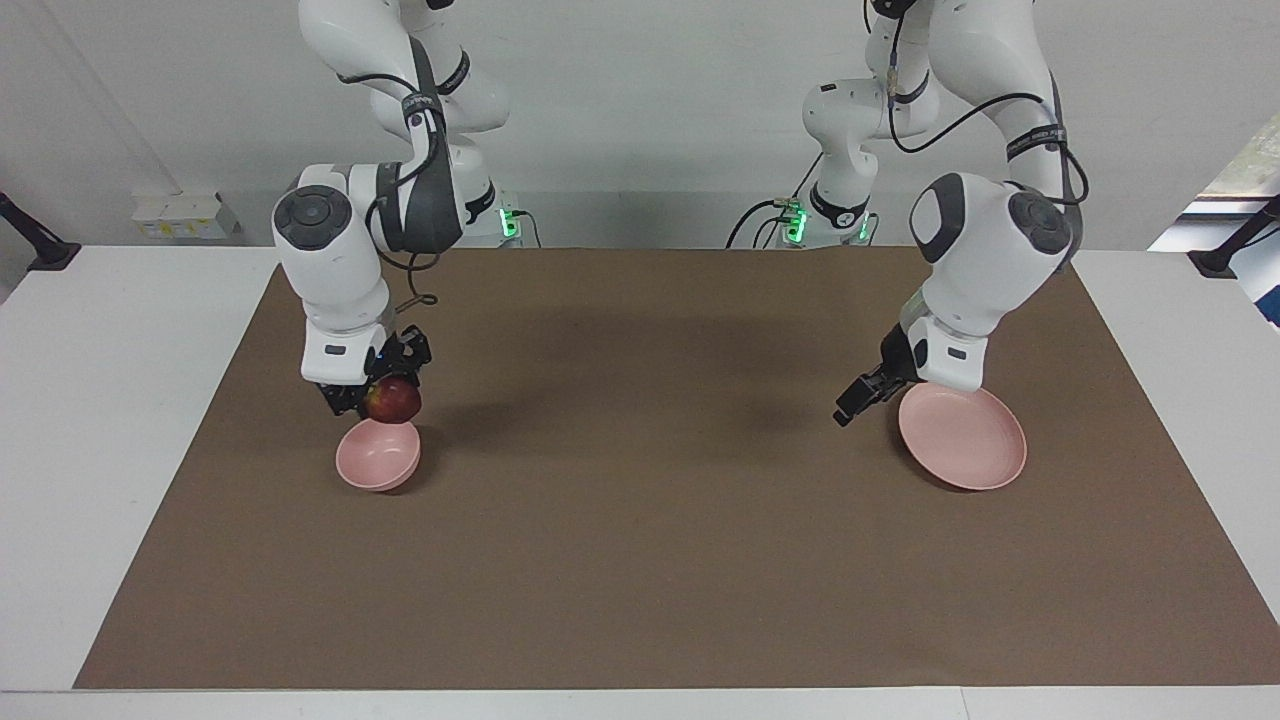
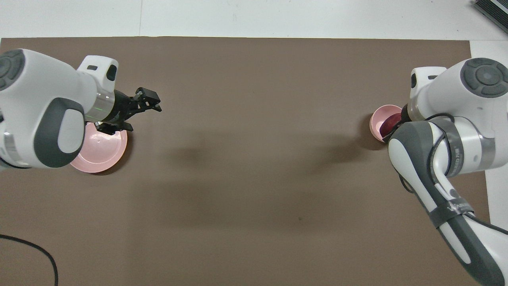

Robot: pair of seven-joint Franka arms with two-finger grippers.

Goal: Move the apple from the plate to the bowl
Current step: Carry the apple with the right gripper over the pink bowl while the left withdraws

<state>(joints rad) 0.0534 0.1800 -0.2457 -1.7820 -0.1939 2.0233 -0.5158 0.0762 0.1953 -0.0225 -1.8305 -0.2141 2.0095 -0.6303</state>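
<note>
My right gripper [image 1: 380,392] is shut on the dark-red apple [image 1: 396,404] and holds it just above the small deep pink bowl [image 1: 378,458], which stands toward the right arm's end of the table. In the overhead view the apple [image 2: 392,120] shows over the bowl [image 2: 379,117], partly hidden under the right wrist. The flat pink plate [image 1: 975,445] lies toward the left arm's end, with nothing on it. My left gripper [image 1: 850,405] is open and empty, raised beside the plate's rim. In the overhead view it [image 2: 141,115] is past the plate [image 2: 101,153].
A brown mat [image 1: 640,520] covers most of the white table [image 1: 100,400]. A black cable [image 2: 35,248] on the left arm loops in the air above the mat.
</note>
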